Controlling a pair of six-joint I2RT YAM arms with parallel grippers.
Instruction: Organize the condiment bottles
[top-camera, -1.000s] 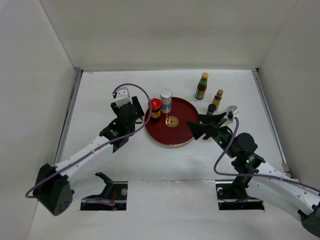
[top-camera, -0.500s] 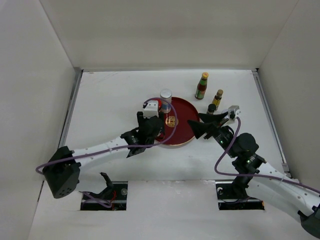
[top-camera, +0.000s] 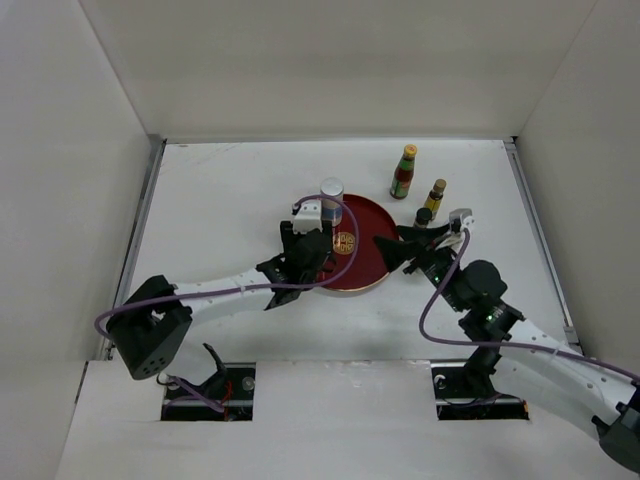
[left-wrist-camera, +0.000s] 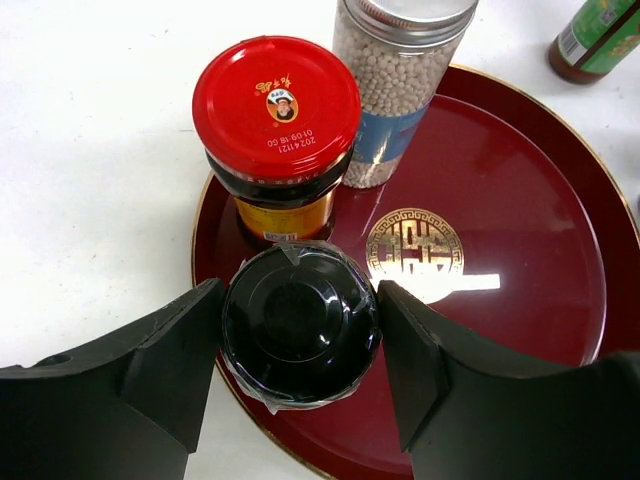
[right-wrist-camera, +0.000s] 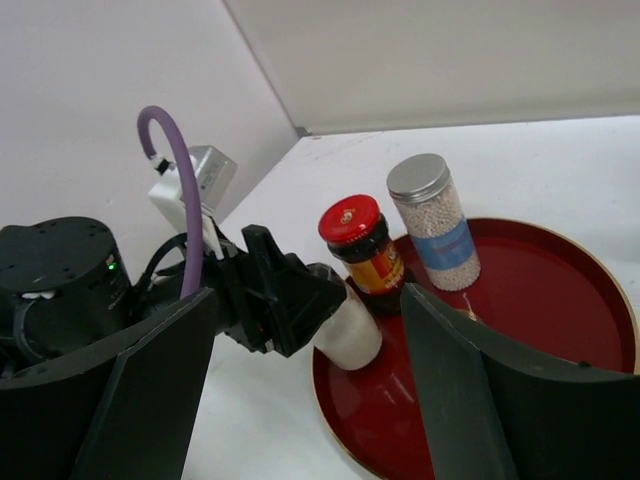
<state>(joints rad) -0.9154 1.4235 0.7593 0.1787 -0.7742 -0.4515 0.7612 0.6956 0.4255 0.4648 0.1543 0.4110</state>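
The tray (left-wrist-camera: 540, 200) is red with a gold emblem (left-wrist-camera: 414, 243); the black-capped jar (left-wrist-camera: 300, 322) looks white-bodied.

Glossy tray (left-wrist-camera: 530, 230), glossy black-capped bottle (left-wrist-camera: 300, 335)

Tray (left-wrist-camera: 520, 290) crowded left, open right
Red-lidded jar (left-wrist-camera: 276, 100), silver-lidded jar (left-wrist-camera: 395, 90), gripped black-capped jar (left-wrist-camera: 300, 335) block its left rim; right half bare.

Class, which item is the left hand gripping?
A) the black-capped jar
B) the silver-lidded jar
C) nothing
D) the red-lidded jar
A: the left hand clamps the black-capped jar from both sides, while the red-lidded jar and silver-lidded jar stand ungripped on the tray.
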